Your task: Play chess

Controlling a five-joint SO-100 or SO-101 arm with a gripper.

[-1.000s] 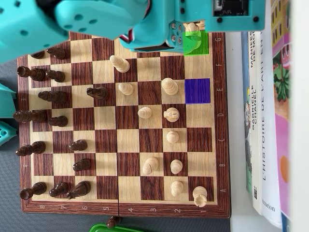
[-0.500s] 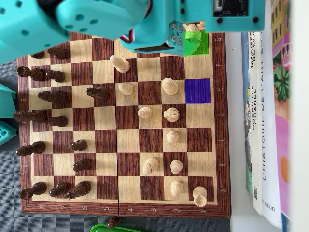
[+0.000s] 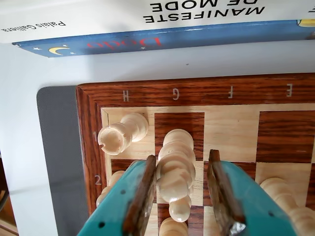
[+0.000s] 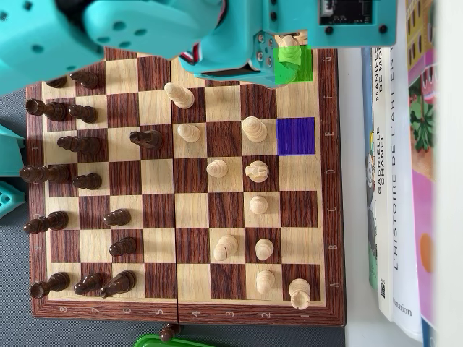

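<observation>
Straddling a white piece (image 3: 174,169) on G1, the end effector (image 3: 182,196) gapes (book (image 3: 162,29): "MANIFESTE").

A wooden chessboard (image 4: 329,181) lies flat, dark and pale squares inside a reddish lettered border. Dark pieces (image 4: 58,112) crowd its left side in the overhead view; pale ones (image 4: 255,129) spread across the right half. In the wrist view a pale piece (image 3: 176,164) stands upright on the G file, a pale rook (image 3: 120,133) on H1 beside it.
</observation>
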